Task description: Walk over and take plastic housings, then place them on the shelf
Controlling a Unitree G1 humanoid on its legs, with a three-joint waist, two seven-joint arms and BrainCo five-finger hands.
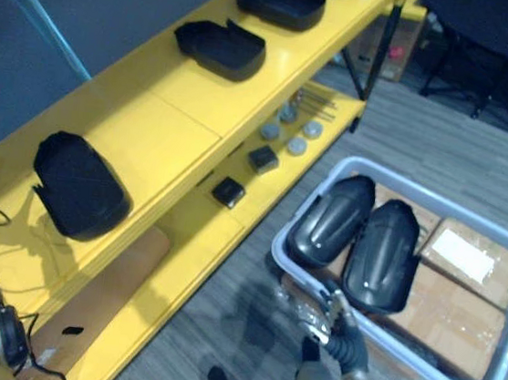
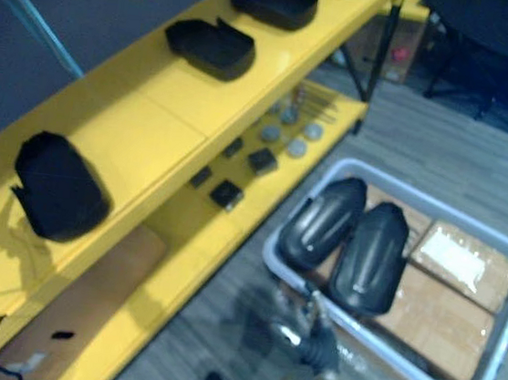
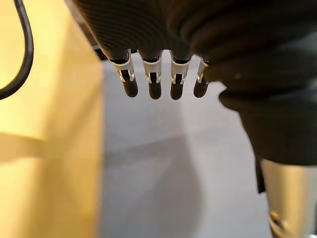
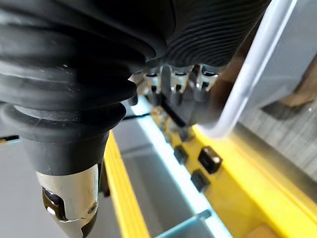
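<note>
Housings (image 1: 331, 222), two of them, lie side by side in the bin (image 1: 454, 206) beside the yellow shelf (image 1: 150, 132). The right hand (image 1: 327, 316) hovers at the bin's near rim with loose, empty fingers. It should clear the rim, then wrap the nearer housing firmly. The left hand (image 3: 154, 87) hangs open.

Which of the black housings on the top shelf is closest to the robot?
The housing at the near end of the top shelf, lying alone; the others sit farther along it.
</note>
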